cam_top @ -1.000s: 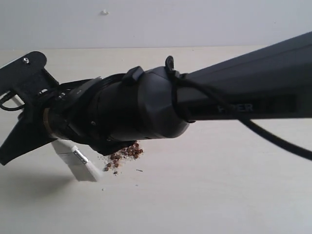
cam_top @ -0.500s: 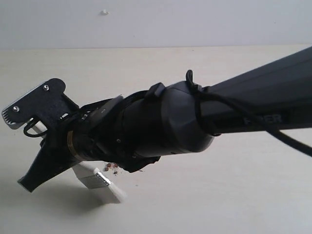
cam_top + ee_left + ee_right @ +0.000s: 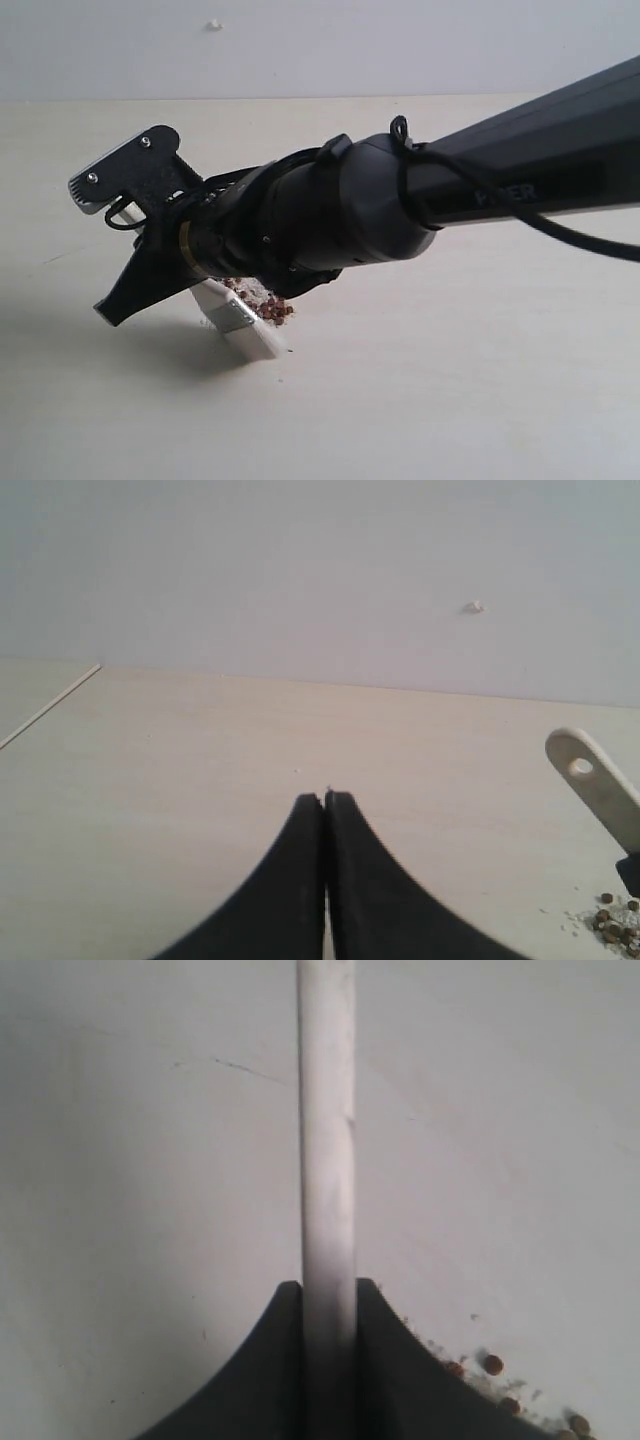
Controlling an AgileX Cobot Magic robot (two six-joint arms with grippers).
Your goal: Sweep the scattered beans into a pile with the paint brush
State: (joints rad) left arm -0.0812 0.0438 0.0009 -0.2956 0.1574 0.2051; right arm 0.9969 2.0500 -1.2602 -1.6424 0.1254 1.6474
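Observation:
My right arm reaches across to the left of the exterior view. Its gripper [image 3: 110, 308] [image 3: 328, 1285] is shut on the paint brush, which the right wrist view shows edge-on as a pale strip [image 3: 328, 1150]. The silver ferrule [image 3: 230, 315] and cream bristles [image 3: 262, 343] slant down onto the table. The pile of reddish-brown beans and white grains [image 3: 272, 305] lies right against the brush head, partly under the arm. A few beans [image 3: 492, 1364] show beside my right fingers. My left gripper [image 3: 325, 798] is shut on nothing, off to the side of the handle end with its hole [image 3: 582, 768] and the beans [image 3: 612, 920].
The pale wooden table [image 3: 450, 400] runs back to a white wall [image 3: 300, 50]. The bulky black right arm [image 3: 480, 200] hides much of the middle of the table. The table's edge [image 3: 50, 705] shows in the left wrist view.
My right gripper has moved to the right and come down a little, carrying the brush. The brush head has travelled right and now stands against the bean pile.

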